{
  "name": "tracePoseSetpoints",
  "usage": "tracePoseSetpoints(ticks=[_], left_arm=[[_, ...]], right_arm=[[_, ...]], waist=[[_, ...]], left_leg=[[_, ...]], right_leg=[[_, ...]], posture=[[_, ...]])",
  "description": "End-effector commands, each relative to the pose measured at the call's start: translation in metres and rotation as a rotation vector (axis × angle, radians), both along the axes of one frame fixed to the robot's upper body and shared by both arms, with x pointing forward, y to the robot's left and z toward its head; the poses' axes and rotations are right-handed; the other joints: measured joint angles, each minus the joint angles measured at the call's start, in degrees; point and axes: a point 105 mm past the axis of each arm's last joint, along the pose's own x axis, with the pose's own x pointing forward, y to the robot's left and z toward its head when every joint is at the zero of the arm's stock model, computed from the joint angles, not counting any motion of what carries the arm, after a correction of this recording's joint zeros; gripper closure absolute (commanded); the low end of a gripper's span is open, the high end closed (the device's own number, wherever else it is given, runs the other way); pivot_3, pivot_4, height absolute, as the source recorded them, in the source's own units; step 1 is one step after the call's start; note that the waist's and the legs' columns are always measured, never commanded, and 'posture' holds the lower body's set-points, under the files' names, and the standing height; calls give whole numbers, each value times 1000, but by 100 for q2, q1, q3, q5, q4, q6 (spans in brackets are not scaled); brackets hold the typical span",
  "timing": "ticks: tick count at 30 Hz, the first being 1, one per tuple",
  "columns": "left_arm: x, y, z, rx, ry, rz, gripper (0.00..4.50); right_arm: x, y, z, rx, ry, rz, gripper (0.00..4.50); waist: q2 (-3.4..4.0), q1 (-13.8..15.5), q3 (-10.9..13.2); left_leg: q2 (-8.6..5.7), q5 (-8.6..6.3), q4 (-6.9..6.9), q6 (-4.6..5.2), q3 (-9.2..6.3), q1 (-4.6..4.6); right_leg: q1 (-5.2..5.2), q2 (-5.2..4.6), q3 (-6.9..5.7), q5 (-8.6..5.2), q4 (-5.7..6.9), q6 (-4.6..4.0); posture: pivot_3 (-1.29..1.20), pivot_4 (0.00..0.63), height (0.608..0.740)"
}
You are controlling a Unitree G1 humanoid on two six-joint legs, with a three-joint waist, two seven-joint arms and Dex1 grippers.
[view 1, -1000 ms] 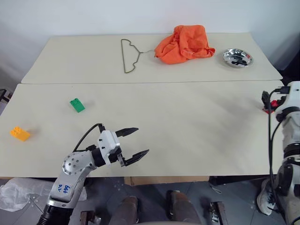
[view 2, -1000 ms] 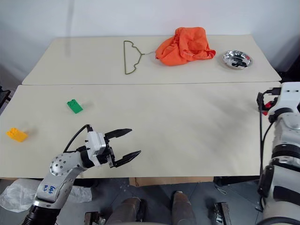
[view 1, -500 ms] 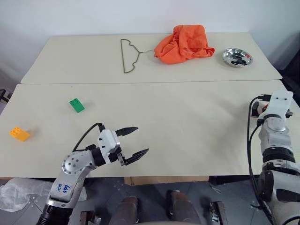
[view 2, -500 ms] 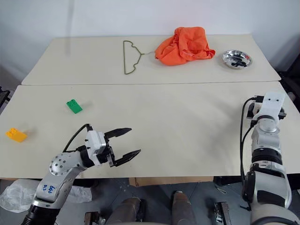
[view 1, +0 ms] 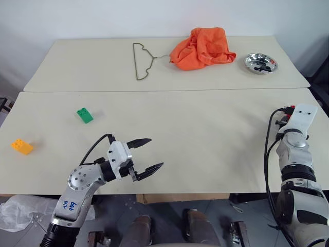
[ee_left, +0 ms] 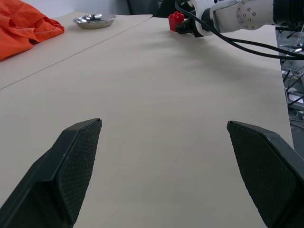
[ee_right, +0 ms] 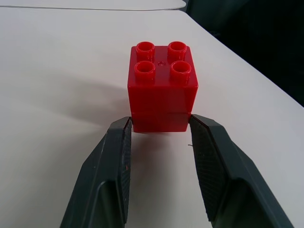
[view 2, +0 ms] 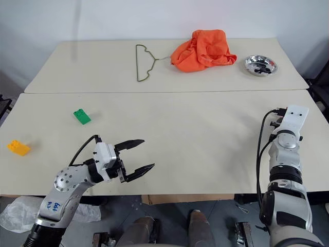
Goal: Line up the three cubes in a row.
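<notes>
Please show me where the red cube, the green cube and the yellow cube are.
red cube [ee_right: 161,102]: right wrist view, on its front face.
green cube [view 1: 84,115]: left eye view, on its top.
yellow cube [view 1: 21,146]: left eye view, on its top.

- Green cube [view 2: 81,116] and orange-yellow cube [view 2: 18,148] lay well apart, left side of table [view 2: 205,134].
- Left gripper [view 2: 139,156] hovered, fingers spread.
- Hanger [view 2: 144,62], orange cloth [view 2: 203,50], steel bowl [view 2: 260,65] lay along far side.

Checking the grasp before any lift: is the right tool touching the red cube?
Touching. In the right wrist view, both fingers of the right tool press against the red cube's lower sides, no gap showing.
</notes>
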Motion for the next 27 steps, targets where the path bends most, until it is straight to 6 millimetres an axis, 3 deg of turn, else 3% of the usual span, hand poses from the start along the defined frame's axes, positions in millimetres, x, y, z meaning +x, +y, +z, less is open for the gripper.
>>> tracePoseSetpoints(ticks=[1,3,6,10,14,17,19,27], left_arm=[[-3,1,9,-14,-43,6,0],[-3,3,9,-16,-45,17,0],[-6,10,8,-10,-40,35,0],[-10,24,3,16,-20,63,0],[-16,39,1,19,3,97,0],[-28,51,-6,21,67,104,0],[-35,56,-10,34,99,101,0],[-42,75,-8,62,97,160,0]], right_arm=[[9,13,24,-27,-101,135,3056],[17,35,39,-17,-169,330,3056],[21,84,61,3,-231,732,3056],[-1,146,68,-5,-149,1267,3056],[-34,199,55,-58,53,1710,3056],[-55,221,31,-153,233,1945,3056],[-63,225,22,-183,316,2034,3056],[-59,241,10,-312,335,2121,3056]], waist=[[0,-8,0],[0,-44,0],[0,-113,0],[0,-118,0],[0,-89,0],[0,-70,0],[-1,-77,1],[1,-69,2]], left_leg=[[0,0,0,0,0,0],[0,0,-1,0,1,0],[3,0,-3,0,0,0],[13,-2,-6,2,-3,0],[12,-7,0,9,-7,-1],[10,-9,2,7,-14,-3],[10,-11,1,3,-17,-3],[9,-12,1,1,-19,-3]], right_leg=[[0,0,0,0,0,0],[0,2,0,0,0,0],[0,6,-2,0,0,0],[0,9,-6,0,4,0],[3,-1,-9,0,-7,0],[4,-7,-15,0,-14,-1],[5,-6,-16,-1,-17,-2],[4,-8,-21,-1,-19,-5]], posture=[[0,150,740],[0,150,740],[0,150,740],[0,150,740],[0,150,740],[0,150,740],[0,150,740],[0,150,740]])
